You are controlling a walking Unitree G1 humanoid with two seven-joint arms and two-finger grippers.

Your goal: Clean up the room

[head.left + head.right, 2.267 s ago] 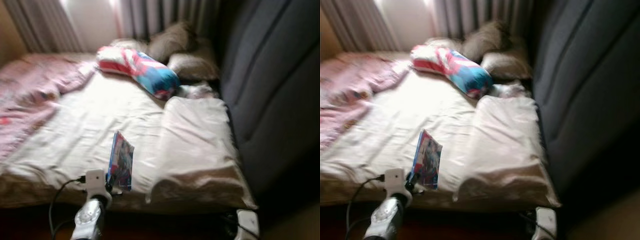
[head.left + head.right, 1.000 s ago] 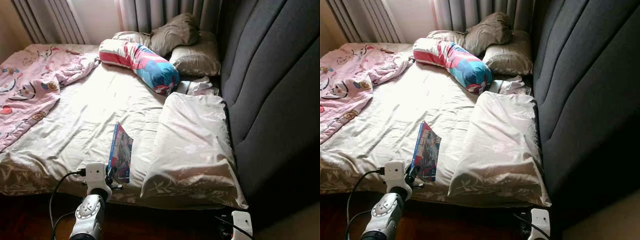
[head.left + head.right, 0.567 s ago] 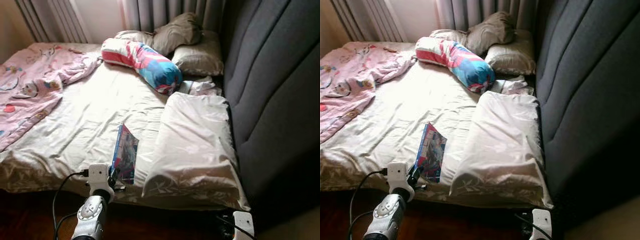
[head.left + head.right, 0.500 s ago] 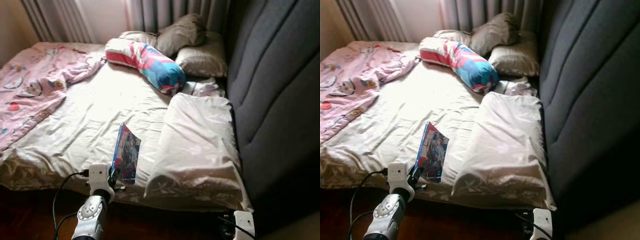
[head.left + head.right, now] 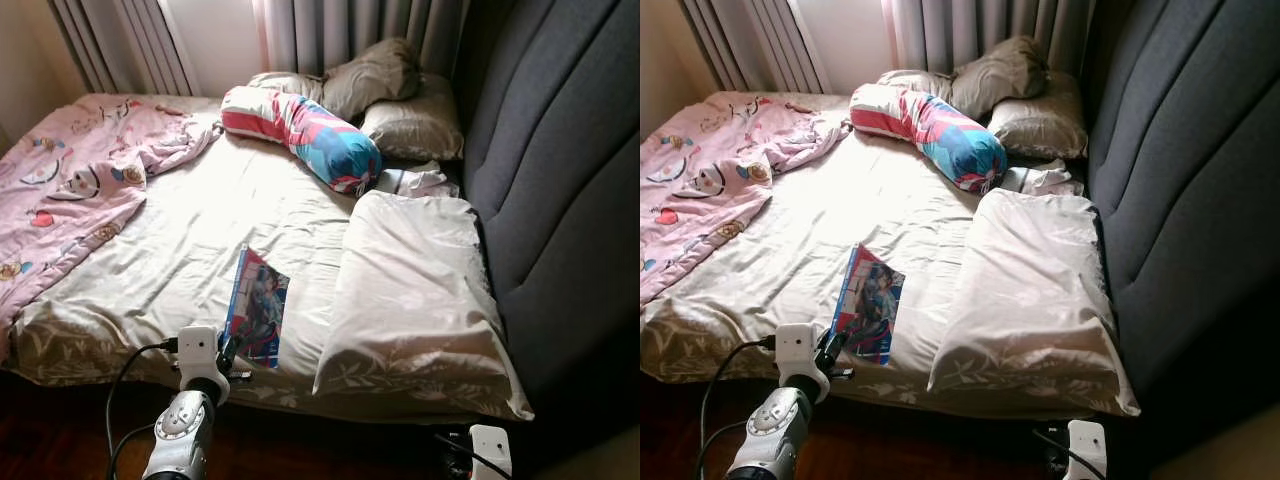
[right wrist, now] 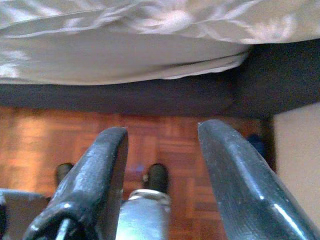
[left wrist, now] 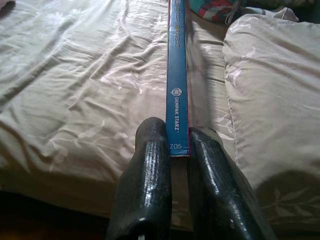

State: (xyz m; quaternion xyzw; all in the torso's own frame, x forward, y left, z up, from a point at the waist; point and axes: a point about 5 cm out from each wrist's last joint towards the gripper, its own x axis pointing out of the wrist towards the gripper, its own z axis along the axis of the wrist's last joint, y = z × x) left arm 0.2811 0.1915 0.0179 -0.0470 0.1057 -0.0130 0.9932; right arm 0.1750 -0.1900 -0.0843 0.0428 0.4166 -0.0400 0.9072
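A home bedroom: bed (image 5: 180,260), pillows (image 5: 410,125), padded headboard (image 5: 560,200), curtains (image 5: 330,30).

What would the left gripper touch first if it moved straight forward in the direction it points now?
The left gripper is shut on the book, so the book leads. It would probably slide along the bed sheet toward the colourful bolster; the white pillow lies just beside this path. Depth is unclear.

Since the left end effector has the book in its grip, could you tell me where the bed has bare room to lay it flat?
The widest free patch is the bare sheet between the pink blanket and the large pillow, just beyond the book gripped by the left end effector. It is crowded at the head, with the colourful bolster and piled pillows.
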